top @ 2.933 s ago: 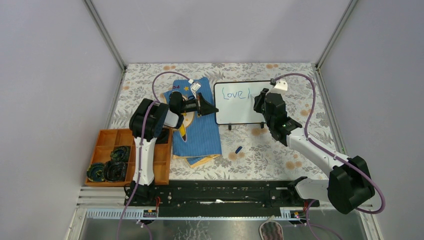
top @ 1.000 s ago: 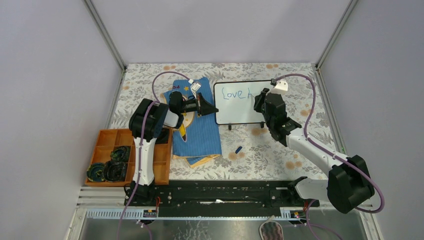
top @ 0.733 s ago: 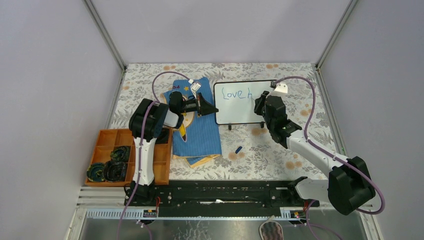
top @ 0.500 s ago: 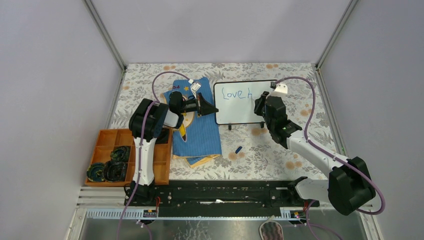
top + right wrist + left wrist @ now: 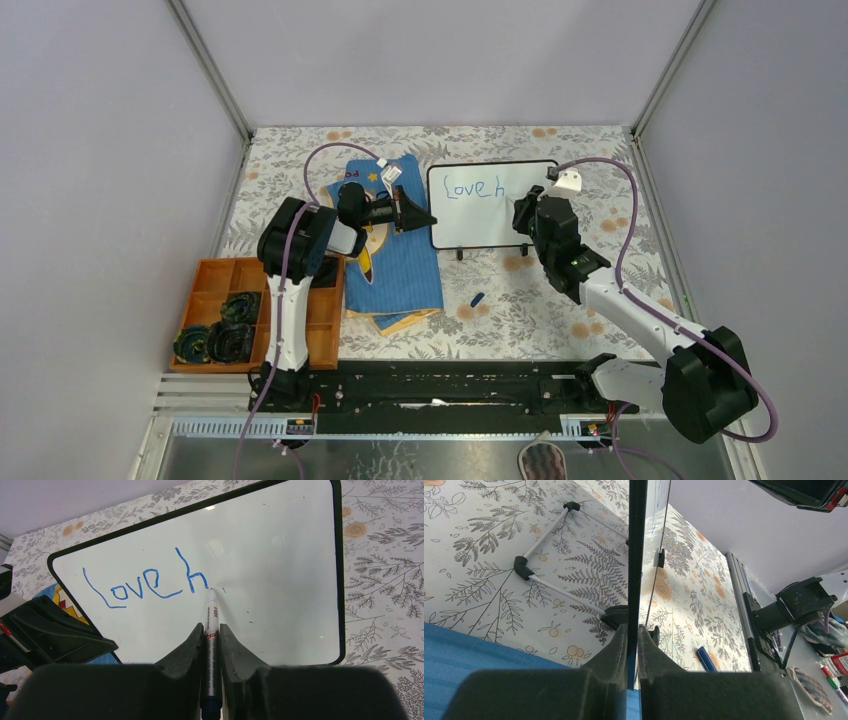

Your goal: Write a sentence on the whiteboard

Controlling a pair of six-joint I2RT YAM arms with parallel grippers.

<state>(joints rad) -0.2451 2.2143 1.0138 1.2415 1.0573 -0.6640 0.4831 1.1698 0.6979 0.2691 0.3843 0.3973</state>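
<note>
The whiteboard (image 5: 480, 215) stands tilted on its little black feet at the back middle, and fills the right wrist view (image 5: 280, 555). The sentence (image 5: 145, 582) reads "Love h" in blue; it also shows in the top view (image 5: 473, 188). My left gripper (image 5: 428, 217) is shut on the whiteboard's left edge, seen edge-on in the left wrist view (image 5: 637, 555). My right gripper (image 5: 211, 628) is shut on a marker (image 5: 212, 625), whose tip is just off the board, right of the "h". In the top view the right gripper (image 5: 521, 211) is at the board's right part.
A blue cartoon-print cloth (image 5: 395, 260) lies left of the board. A blue marker cap (image 5: 478, 298) lies on the floral table cover in front of the board. An orange tray (image 5: 305, 335) with dark items sits at the near left.
The writing grew from "Love" plus one stroke to "Love h". My right gripper with the marker moved slightly right along the board. The left gripper stayed put.
</note>
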